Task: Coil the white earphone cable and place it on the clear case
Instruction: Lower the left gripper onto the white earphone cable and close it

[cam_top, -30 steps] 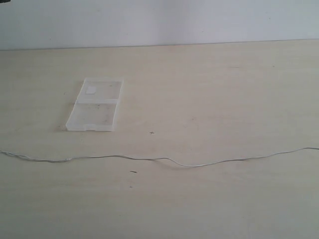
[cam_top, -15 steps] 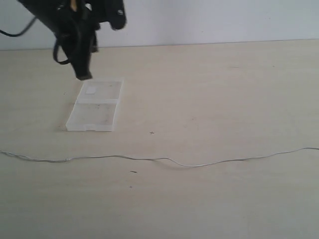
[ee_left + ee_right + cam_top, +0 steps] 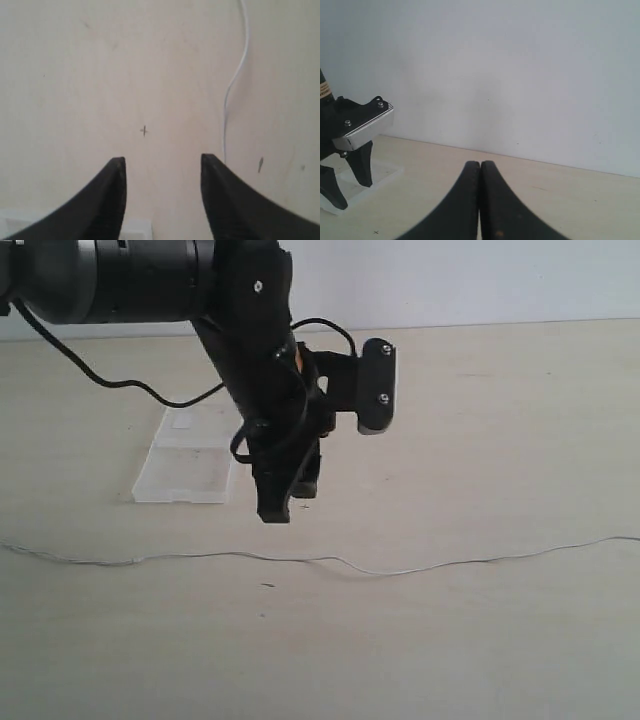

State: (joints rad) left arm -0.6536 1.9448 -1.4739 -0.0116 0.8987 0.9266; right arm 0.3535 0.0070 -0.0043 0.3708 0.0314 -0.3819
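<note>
Left gripper (image 3: 290,498) (image 3: 162,161): fingers spread, nothing between them. It points down over bare table (image 3: 480,440), tips clear of everything I can see. In the left wrist view a small cross mark (image 3: 144,131) on the wood sits in the gap ahead of the fingers. The right wrist view also catches this gripper side-on (image 3: 347,182), jaws apart.

Right gripper (image 3: 479,164): fingers pressed together, holding nothing. It is off the exterior view; its camera looks across the table toward the pale wall (image 3: 520,75).

White earphone cable (image 3: 340,562) (image 3: 235,80) is uncoiled – one long, slightly wavy line across the table, edge to edge of the exterior view, on the near side of the left gripper and not touching it. In the left wrist view it runs just beside one finger. Earbuds and capsule are too small to pick out.

Clear case (image 3: 190,475) (image 3: 380,175) lies open and flat behind the left gripper, well apart from the cable, its right side and far half partly hidden by the arm. Nothing on it.

Black robot cable (image 3: 120,380) loops off the left arm – it hangs over the table beside the case.
</note>
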